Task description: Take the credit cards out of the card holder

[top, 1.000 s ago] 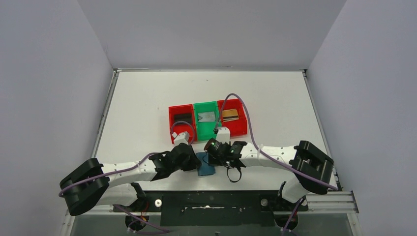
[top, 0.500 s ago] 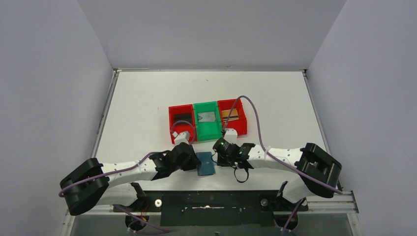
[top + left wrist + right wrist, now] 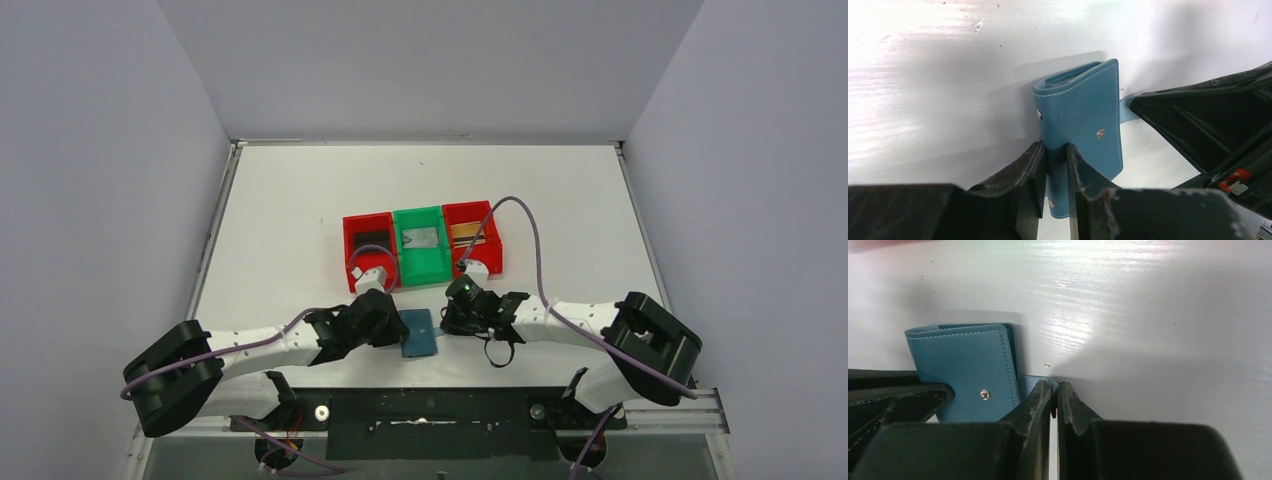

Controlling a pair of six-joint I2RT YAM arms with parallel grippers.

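The teal-blue card holder (image 3: 419, 333) lies folded near the table's front edge, between both grippers. In the left wrist view my left gripper (image 3: 1055, 147) is shut on the near edge of the card holder (image 3: 1080, 110). In the right wrist view my right gripper (image 3: 1054, 385) is shut on the thin snap tab (image 3: 1029, 383) sticking out beside the card holder (image 3: 965, 367). No card shows in the holder. A black card (image 3: 366, 242), a silver-grey card (image 3: 421, 238) and a gold-brown card (image 3: 468, 232) lie in the bins.
Three bins stand in a row just behind the holder: a red bin (image 3: 350, 250), a green bin (image 3: 422, 268) and a red bin (image 3: 493, 250). The right arm's purple cable (image 3: 520, 210) arches over the right red bin.
My right gripper has moved to the right, off the top of the card holder, and now sits at its right side. More of the holder shows. The left arm has stayed put.
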